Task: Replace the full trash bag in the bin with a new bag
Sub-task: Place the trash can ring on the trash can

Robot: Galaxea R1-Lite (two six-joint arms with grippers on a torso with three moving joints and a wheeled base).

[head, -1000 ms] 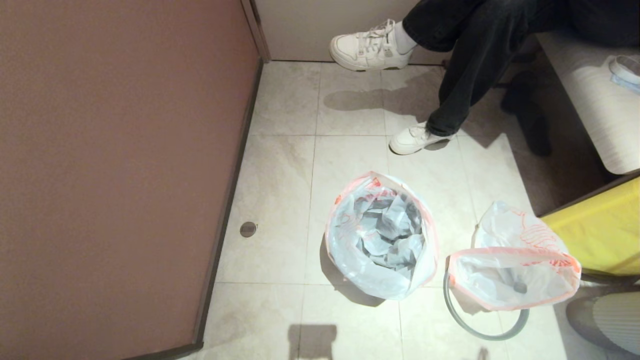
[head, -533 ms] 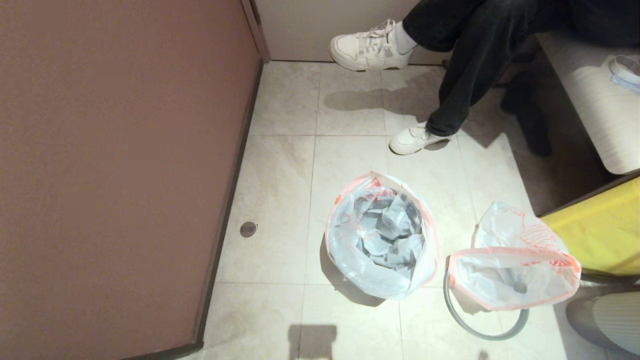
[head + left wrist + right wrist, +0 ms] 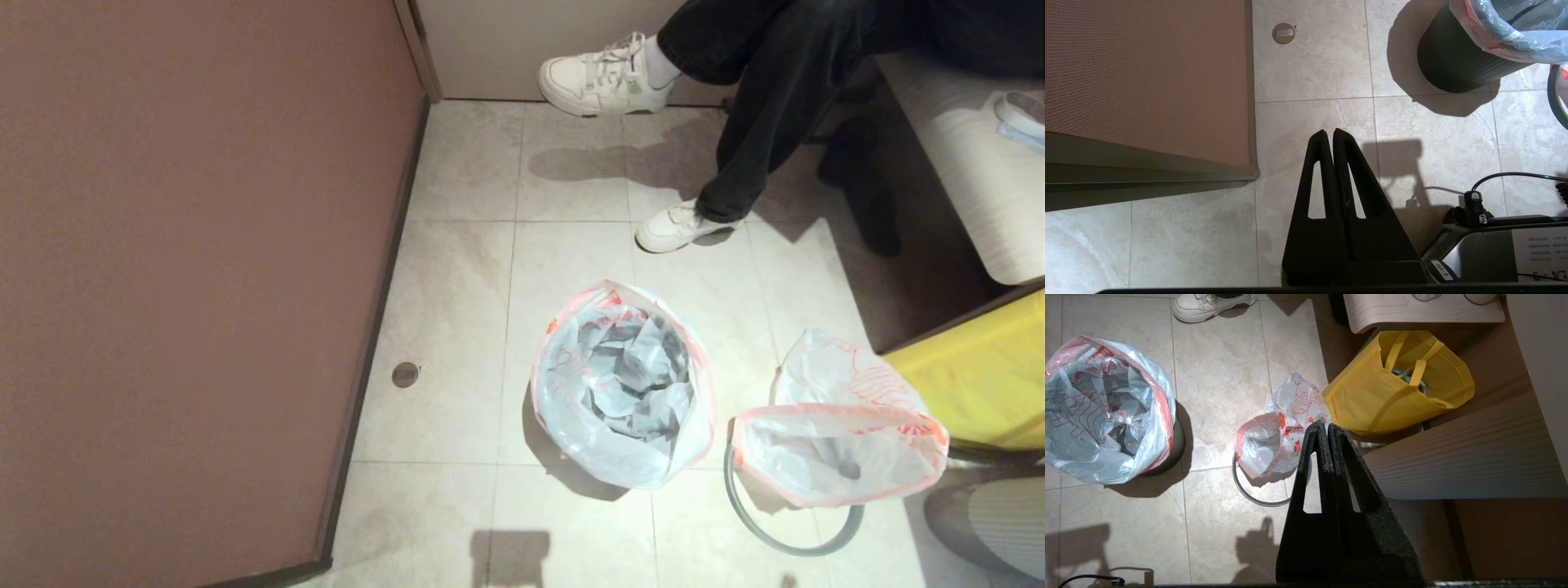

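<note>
Seated in the bin [image 3: 1453,61], near the middle of the tiled floor [image 3: 457,286]: the new bag [image 3: 620,392], mouth open, pink-red edge folded out over the tub's rim, only crumpled film and red print inside. Just to the right of the bin in the head view, close to touching it: the full trash bag [image 3: 833,453], slumped on its side on the floor, mouth turned toward the robot, a small round cap shape showing through the film. Under it, flat on the tiles and off the bin: the thin grey hoop [image 3: 784,535], its near arc sticking out from beneath the bag.

Compared with a second ago: no visible shift in either bag, the hoop or the bin in the head view.

Left gripper [image 3: 1329,132]: fingers pressed together, nothing between them, hanging over bare tile well short of the bin, beside the corner of the brown panel [image 3: 188,286]. Right gripper [image 3: 1327,425]: likewise closed tight and empty, poised above the floor, lined up over the full trash bag without touching it.

Further out: a yellow tote bag [image 3: 1400,384] just right of the full trash bag, against a pale bench; a small round floor plate [image 3: 405,374] near the panel's foot; a seated person's dark trousers and white sneakers [image 3: 604,73] at the far side.
</note>
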